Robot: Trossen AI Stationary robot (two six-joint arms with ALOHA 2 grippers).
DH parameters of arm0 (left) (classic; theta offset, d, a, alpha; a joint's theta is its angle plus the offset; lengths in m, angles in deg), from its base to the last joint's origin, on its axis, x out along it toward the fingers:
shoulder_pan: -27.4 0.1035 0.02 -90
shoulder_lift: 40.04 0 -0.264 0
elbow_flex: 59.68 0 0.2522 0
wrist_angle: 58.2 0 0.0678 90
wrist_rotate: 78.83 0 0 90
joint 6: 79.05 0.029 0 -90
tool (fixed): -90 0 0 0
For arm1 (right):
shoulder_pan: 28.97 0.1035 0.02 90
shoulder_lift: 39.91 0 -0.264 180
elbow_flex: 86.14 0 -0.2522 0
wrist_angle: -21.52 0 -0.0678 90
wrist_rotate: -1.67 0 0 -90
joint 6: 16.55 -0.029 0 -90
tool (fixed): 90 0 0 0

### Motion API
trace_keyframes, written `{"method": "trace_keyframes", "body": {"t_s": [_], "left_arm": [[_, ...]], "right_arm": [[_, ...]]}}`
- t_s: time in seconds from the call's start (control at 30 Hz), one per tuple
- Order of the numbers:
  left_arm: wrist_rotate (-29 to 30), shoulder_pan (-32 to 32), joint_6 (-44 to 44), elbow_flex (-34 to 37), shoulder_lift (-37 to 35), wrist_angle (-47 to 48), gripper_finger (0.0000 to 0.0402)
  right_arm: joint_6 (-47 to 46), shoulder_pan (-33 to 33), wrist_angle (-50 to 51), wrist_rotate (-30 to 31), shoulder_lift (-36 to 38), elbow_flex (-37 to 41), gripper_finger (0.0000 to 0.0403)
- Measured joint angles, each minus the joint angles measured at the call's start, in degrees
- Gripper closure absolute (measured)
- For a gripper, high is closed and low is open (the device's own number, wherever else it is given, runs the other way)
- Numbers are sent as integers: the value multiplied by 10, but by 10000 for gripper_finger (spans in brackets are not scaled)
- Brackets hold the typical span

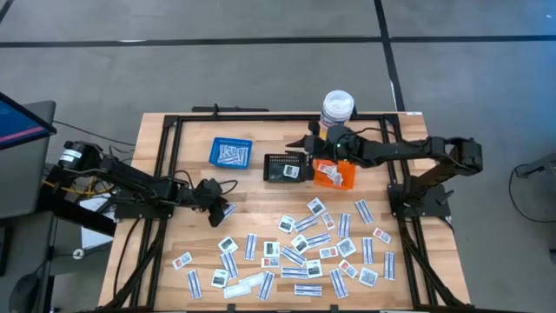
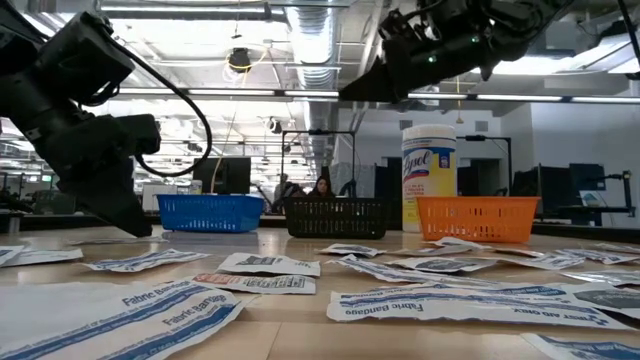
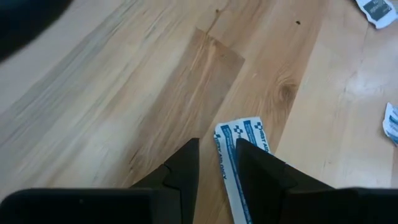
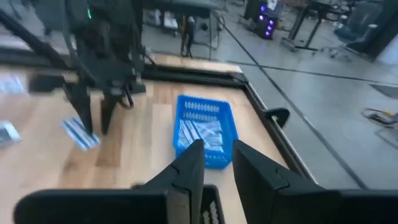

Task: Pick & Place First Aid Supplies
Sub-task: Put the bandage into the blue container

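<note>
Bandage strips point(image 4: 200, 127) inside blue basket point(image 4: 211, 155)

— How many baskets on the worktop point(image 1: 174, 156)?

— Three in a row: a blue basket point(image 1: 230, 153), a black basket point(image 1: 287, 167) just right of it, and an orange basket point(image 1: 334, 175) right of the black one.

— Bottles?

— One white bottle point(image 1: 337, 109), behind the orange basket.

— And the first aid supplies point(image 1: 300, 248)?

— Dozens of flat white packets, too many to count exactly, spread in front of the black basket and to its right. Strips also lie inside the blue basket, one packet in the black one, and a few in the orange one.

— Arms?

— Two.
</note>
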Motion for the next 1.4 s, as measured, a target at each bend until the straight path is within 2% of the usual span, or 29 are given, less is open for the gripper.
{"method": "trace_keyframes", "body": {"t_s": [0.07, 0.2, 0.47, 0.8, 1.03, 1.23, 1.4], "left_arm": [[3, -5, 10, 0, 2, 0, 295], [4, -14, 24, 0, 8, 1, 304], [12, -20, 51, 1, 10, -3, 394], [52, -27, 55, 4, 12, -46, 396], [60, -30, 83, 3, 11, -63, 397], [77, -30, 84, 3, 10, -84, 397], [47, -30, 84, 2, 10, -84, 387]], "right_arm": [[-2, -3, -3, -22, 0, 0, 326], [-5, -3, -11, -24, 1, 0, 326], [-82, 21, -2, -24, 1, 0, 326], [-91, 77, 25, -24, 1, 1, 326], [-93, 84, 25, -23, -3, 1, 326], [-133, 86, 26, -23, -49, 1, 326], [-172, 106, 11, -22, -117, 1, 326]]}}
